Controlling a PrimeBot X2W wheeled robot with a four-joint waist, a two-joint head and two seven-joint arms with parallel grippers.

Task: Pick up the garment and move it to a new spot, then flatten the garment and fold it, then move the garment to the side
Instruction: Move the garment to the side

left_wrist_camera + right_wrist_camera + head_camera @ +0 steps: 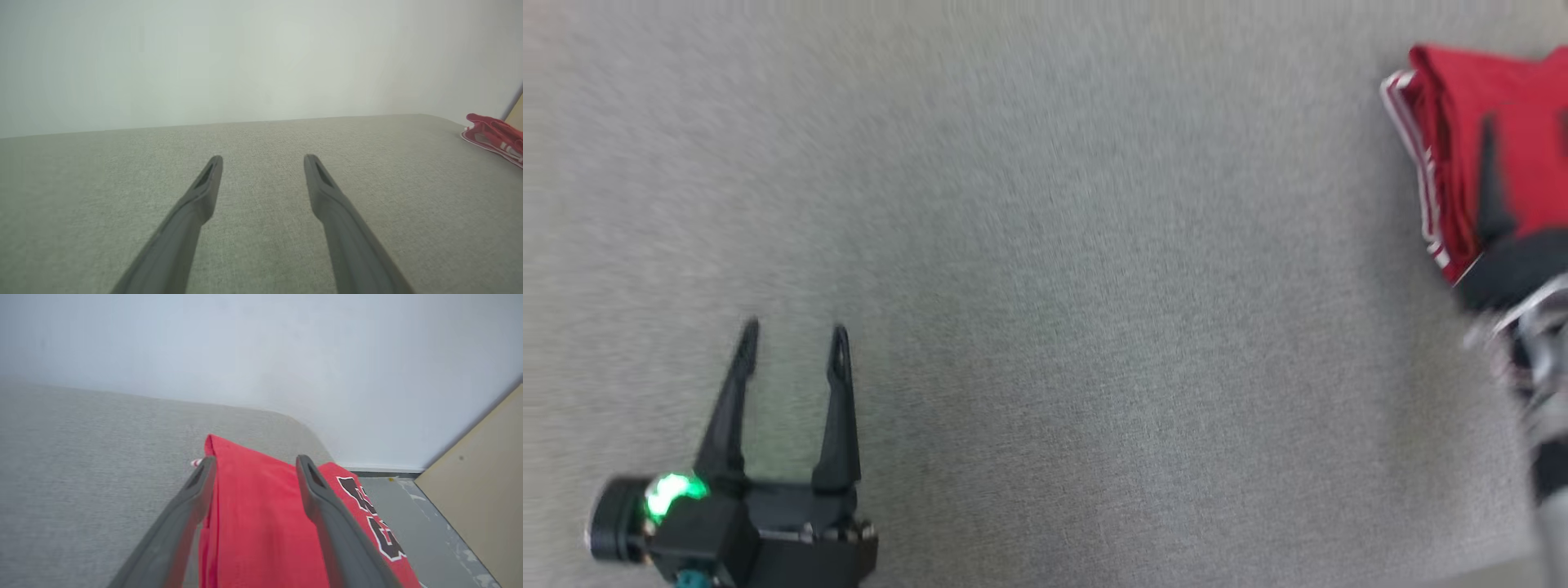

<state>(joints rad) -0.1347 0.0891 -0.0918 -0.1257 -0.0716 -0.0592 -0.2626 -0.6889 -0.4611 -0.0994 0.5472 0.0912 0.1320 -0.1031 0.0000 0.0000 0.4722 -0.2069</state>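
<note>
Garment (1503, 122) at surface (1045, 286) right edge; left end effector (794, 341), right end effector (253, 464) spread.

The folded garment (1503, 139) lies on the fabric-covered surface (1094, 286) at its far right corner, under my right gripper (255, 463). My left gripper (794, 335) is over the surface's near left, well apart from the garment.

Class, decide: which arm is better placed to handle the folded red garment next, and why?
Right. The right gripper is over the garment, jaws open; the left gripper is far away over the grey surface.
</note>
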